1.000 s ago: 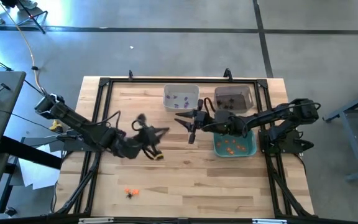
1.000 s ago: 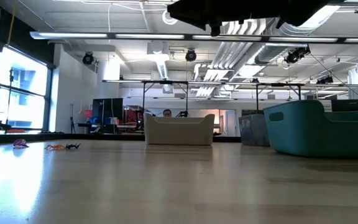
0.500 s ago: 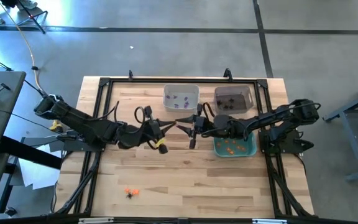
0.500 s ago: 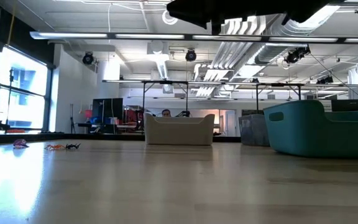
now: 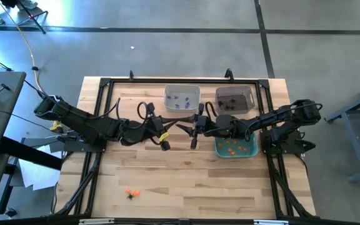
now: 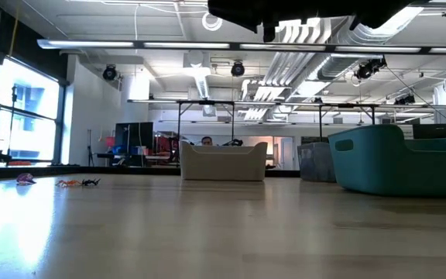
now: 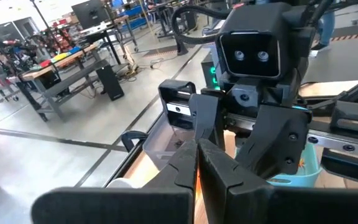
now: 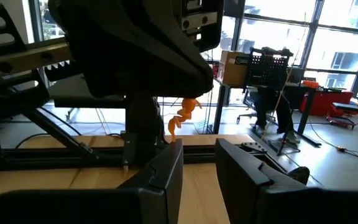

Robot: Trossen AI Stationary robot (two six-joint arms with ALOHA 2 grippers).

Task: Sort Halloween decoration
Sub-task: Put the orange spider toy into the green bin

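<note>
An orange trinket [image 8: 184, 116] hangs pinched in the left gripper [image 5: 165, 145], whose fingers are closed tight on it; in the left wrist view only an orange sliver shows between the pressed fingers [image 7: 219, 174]. This happens above the middle of the counter [image 5: 186, 181], just in front of the white bin [image 5: 182, 98]. The right gripper [image 5: 193, 128] faces it from just beside, fingers [image 8: 166, 171] partly apart and holding nothing, the orange piece sitting ahead of the gap between them. More of the Halloween decoration lies scattered: purple pieces [image 5: 181, 97] in the white bin, dark pieces [image 5: 230, 102] in the dark bin [image 5: 235, 97] next to it, orange pieces [image 5: 234, 147] in the teal bin [image 5: 236, 148] under the right arm. Near the counter's front left edge, well apart from both arms, two orange bits [image 5: 131, 192] and a black spider [image 5: 130, 196] rest on the wood; the low view shows them beside a purple piece [image 6: 25, 178].
</note>
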